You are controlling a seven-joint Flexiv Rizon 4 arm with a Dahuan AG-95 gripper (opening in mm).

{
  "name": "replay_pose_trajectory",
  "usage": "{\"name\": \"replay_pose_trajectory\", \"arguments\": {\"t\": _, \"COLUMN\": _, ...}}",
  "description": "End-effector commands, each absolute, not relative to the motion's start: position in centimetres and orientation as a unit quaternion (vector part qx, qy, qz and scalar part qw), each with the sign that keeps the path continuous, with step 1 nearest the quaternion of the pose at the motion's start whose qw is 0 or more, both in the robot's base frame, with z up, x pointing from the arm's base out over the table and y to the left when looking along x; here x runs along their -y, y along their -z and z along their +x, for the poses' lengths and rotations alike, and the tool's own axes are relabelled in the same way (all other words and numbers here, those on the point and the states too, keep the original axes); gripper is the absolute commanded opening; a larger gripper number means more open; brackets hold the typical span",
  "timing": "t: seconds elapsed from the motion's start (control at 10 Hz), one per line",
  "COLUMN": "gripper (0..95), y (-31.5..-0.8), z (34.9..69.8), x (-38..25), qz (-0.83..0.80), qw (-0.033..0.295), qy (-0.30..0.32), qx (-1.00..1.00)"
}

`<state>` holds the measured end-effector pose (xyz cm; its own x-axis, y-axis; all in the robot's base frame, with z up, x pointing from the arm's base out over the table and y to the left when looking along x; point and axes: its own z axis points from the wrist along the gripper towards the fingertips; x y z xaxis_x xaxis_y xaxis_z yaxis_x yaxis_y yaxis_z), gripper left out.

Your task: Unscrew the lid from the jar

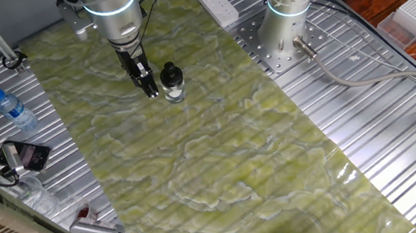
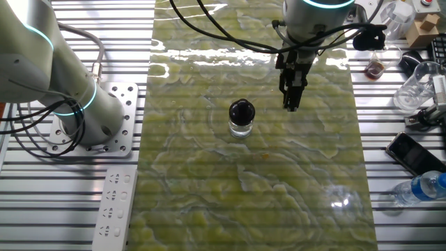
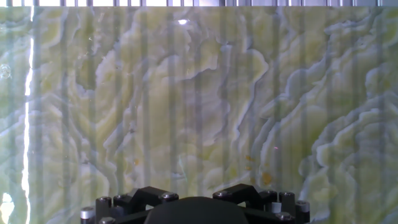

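The small clear glass jar (image 1: 175,91) stands upright on the green marbled mat, with the round black lid (image 1: 171,74) on top of it. It also shows in the other fixed view, jar (image 2: 241,126) and lid (image 2: 242,110). My gripper (image 1: 150,90) hangs just left of the jar, fingers pointing down and wide open, holding nothing. In the other fixed view the gripper (image 2: 290,105) is to the right of the jar, a short gap away. The hand view shows only mat and the hand's black body (image 3: 199,210); jar and lid are out of it.
A blue-capped plastic bottle (image 1: 14,110) stands on the metal table left of the mat, with a phone (image 1: 25,155) near it. The second arm's base (image 1: 290,17) stands at the mat's right edge. A power strip (image 2: 113,207) and a brown-liquid glass (image 2: 375,67) flank the mat.
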<state>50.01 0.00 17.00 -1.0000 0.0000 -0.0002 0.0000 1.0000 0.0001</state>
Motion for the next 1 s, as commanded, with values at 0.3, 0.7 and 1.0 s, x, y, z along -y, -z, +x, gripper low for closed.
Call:
{"name": "replay_pose_trajectory", "arguments": {"t": 0.3, "gripper": 0.0, "y": -17.0, "z": 50.0, "x": 0.0, "qz": -0.216, "qw": 0.083, "qy": 0.002, "qx": -0.973}}
{"name": "replay_pose_trajectory", "arguments": {"t": 0.7, "gripper": 0.0, "y": -16.99, "z": 50.0, "x": -0.02, "qz": -0.217, "qw": 0.083, "qy": 0.002, "qx": -0.973}}
{"name": "replay_pose_trajectory", "arguments": {"t": 1.0, "gripper": 0.0, "y": -16.99, "z": 50.01, "x": -0.02, "qz": -0.216, "qw": 0.083, "qy": 0.003, "qx": -0.973}}
